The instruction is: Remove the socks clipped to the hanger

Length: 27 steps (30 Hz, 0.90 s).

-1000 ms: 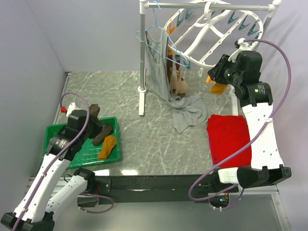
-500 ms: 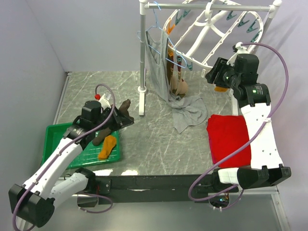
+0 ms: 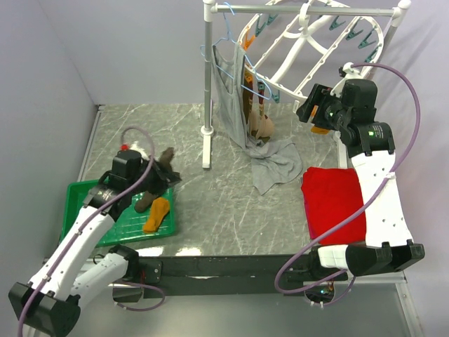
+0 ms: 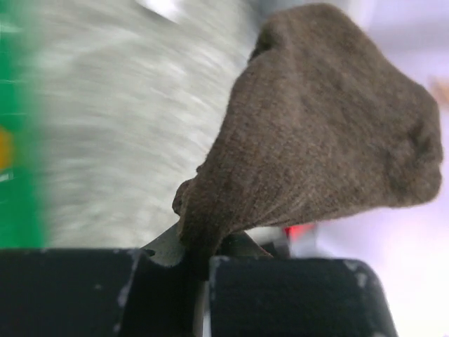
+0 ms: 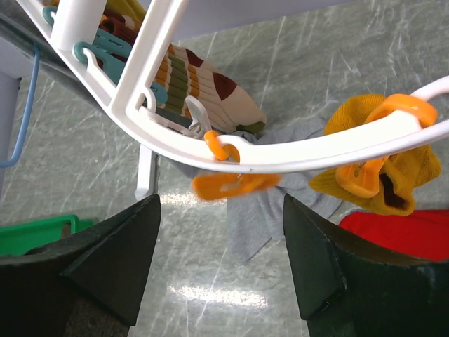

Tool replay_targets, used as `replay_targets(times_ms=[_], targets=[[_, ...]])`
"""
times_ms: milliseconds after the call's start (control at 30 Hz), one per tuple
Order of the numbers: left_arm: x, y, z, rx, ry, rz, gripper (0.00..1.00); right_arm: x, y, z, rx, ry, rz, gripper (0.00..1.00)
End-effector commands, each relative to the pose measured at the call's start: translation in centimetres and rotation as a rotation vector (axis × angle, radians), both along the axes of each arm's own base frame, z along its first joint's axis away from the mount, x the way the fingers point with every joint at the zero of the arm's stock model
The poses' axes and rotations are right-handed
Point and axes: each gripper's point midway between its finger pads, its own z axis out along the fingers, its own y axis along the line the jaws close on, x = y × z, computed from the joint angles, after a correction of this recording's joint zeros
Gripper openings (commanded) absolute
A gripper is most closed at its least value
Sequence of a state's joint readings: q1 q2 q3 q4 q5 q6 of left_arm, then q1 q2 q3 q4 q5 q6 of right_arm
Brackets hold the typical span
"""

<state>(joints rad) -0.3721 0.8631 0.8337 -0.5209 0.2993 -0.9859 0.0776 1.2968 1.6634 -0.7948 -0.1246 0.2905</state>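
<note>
At the left side of the table [image 3: 210,210], I read the left gripper [image 3: 158,168] as clamped on a brown sock [image 3: 168,156], positioned over the far right corner of the green tray [image 3: 77,191]. The left wrist view confirms the grasp: one end of the sock is pinched between the two fingers [image 4: 280,295], and the rest bulges free beyond them. That view is motion-blurred, so I cannot tell how high the sock sits above the table.

Two more socks lie in the tray, touching each other:
- an orange sock [image 3: 156,214];
- a second brown sock [image 3: 144,202].

On the right side, the right gripper [image 3: 313,105] has its jaws apart and holds nothing. It sits just beneath the lower rim of the hanger [image 3: 309,42]. In the right wrist view, an empty orange clip [image 5: 235,186] hangs from that rim between the two fingers, and a mustard sock [image 5: 403,168] is clipped to the rim further right. A striped sock [image 5: 203,88] hangs behind the rim; its clip is hidden.

Near the hanger, a grey tank top [image 3: 235,105] hangs down to the table, and a red cloth [image 3: 333,200] lies flat at the right edge.
</note>
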Motion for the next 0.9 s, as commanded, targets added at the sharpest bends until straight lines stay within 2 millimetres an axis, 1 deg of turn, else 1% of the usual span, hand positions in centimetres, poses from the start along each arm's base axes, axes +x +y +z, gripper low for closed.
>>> replay_targets(times_ms=[0,33,67,100,133,167,200,233,267,300,400,467,533,567,600,633,700,767,800,867], targets=[[0.3,8.4,-3.9,0.242,0.192,0.433,0.02,-0.9,-0.1,2.3,0.001,-0.061,0.007,0.77],[0.2,9.8,-4.8,0.258,0.228,0.503,0.03,-1.0,-0.1,2.3,0.001,-0.063,0.009,0.77],[0.1,10.7,-5.4,0.274,0.251,0.545,0.06,-1.0,-0.1,2.4,0.001,-0.063,0.009,0.77],[-0.5,11.1,-6.9,0.283,0.295,0.557,0.15,-1.0,-0.1,2.4,0.001,-0.064,0.009,0.77],[-0.5,12.1,-7.5,0.272,0.322,0.596,0.24,-1.1,-0.1,2.5,0.000,-0.068,0.010,0.77],[-0.8,12.4,-8.0,0.264,0.346,0.609,0.43,-1.1,-0.1,2.4,0.000,-0.065,0.010,0.77],[-1.3,12.5,-8.6,0.258,0.369,0.602,0.85,-1.2,-0.1,2.5,-0.001,-0.068,0.012,0.77],[-1.3,12.8,-8.8,0.254,0.372,0.615,0.97,-1.3,-0.1,2.5,-0.004,-0.067,0.015,0.77],[-1.5,13.1,-8.8,0.256,0.377,0.623,0.99,-1.3,-0.1,2.3,-0.005,-0.064,0.013,0.77],[-1.5,13.4,-8.4,0.255,0.361,0.640,0.97,-1.3,-0.2,2.1,-0.007,-0.060,0.011,0.77],[-1.4,14.1,-7.1,0.259,0.319,0.673,0.96,-1.6,-0.1,2.0,-0.005,-0.059,0.017,0.77],[-1.1,14.1,-6.6,0.252,0.300,0.675,0.96,-1.9,0.2,2.0,0.006,-0.058,0.030,0.77],[-0.9,13.6,-5.9,0.247,0.289,0.644,0.96,-2.2,0.3,1.9,0.012,-0.054,0.036,0.77],[-0.4,13.2,-5.3,0.232,0.260,0.614,0.96,-2.3,0.4,1.9,0.015,-0.052,0.041,0.78],[0.1,12.5,-4.6,0.252,0.202,0.527,0.96,-2.5,0.4,1.9,0.013,-0.051,0.037,0.78],[0.5,10.8,-3.7,0.206,0.159,0.428,0.96,-2.8,0.2,1.8,0.010,-0.047,0.033,0.78],[1.7,9.2,-1.6,0.170,0.048,0.315,0.96,-3.1,0.1,1.8,0.004,-0.041,0.028,0.78],[1.8,6.8,0.2,0.084,-0.010,0.197,0.96,-3.4,-0.1,1.9,-0.006,-0.034,0.025,0.78],[2.5,6.2,1.8,0.039,-0.073,0.181,0.96,-3.5,-0.4,1.8,-0.015,-0.028,0.012,0.78],[2.6,4.6,3.5,-0.012,-0.138,0.132,0.98,-3.7,-0.9,2.0,-0.028,-0.023,-0.012,0.78]])
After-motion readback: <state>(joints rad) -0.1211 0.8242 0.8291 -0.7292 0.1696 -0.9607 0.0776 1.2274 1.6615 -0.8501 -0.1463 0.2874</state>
